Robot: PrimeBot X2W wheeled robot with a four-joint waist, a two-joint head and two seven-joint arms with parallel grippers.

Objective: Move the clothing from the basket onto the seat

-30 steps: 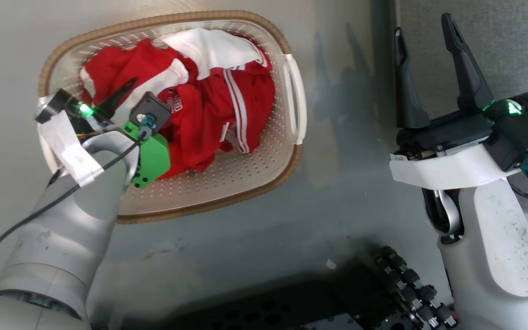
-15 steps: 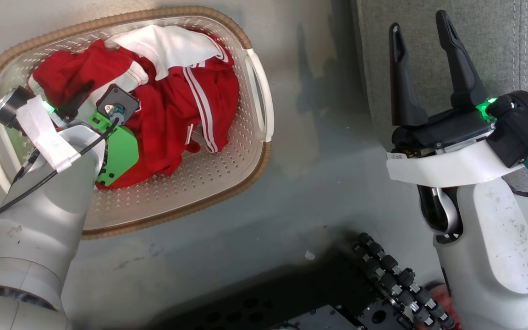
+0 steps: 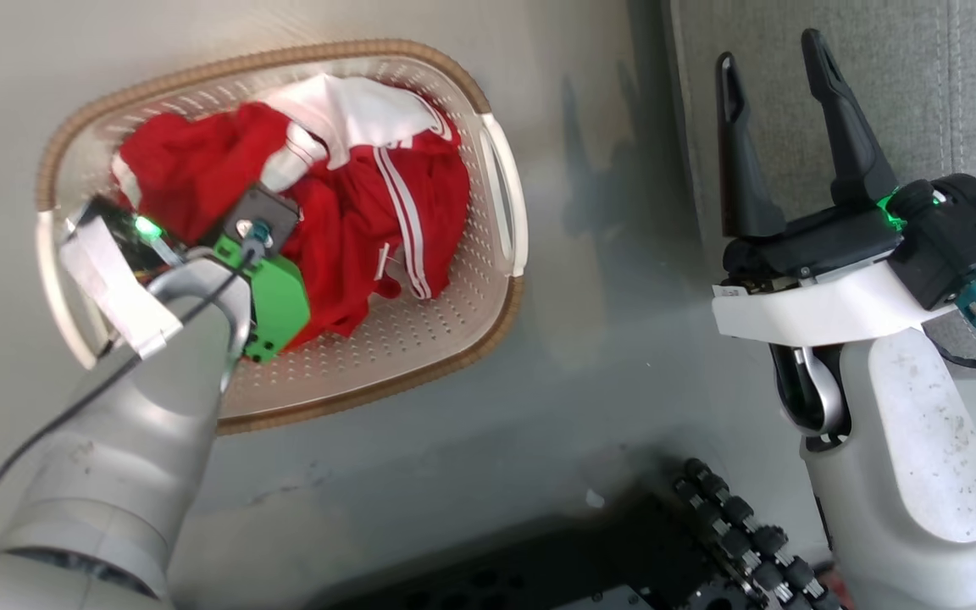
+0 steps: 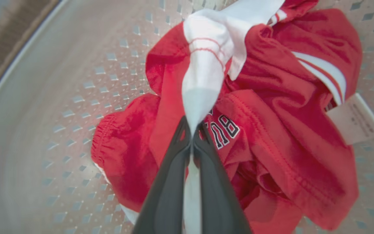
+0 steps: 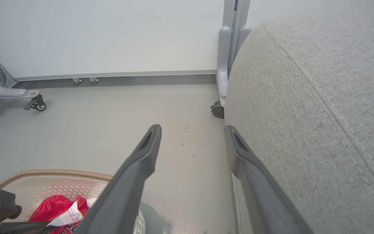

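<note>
Two left gripper (image 4: 192, 130) fingers pinch the clothing's (image 4: 271, 123) white strip inside the basket (image 4: 60, 97), beside half-hidden lettering (image 4: 227, 128) and an unreadable tag (image 4: 355, 118). Across bare floor (image 3: 607, 339) from the basket, the right gripper (image 3: 772, 51) stands spread by the seat (image 3: 920, 85).

Lab-style test rm w/ home props: bare grey floor (image 5: 109, 123), plain white wall (image 5: 109, 32), metal frames (image 5: 2, 91) on casters, sofa (image 5: 320, 113), laundry basket (image 3: 429, 330).
</note>
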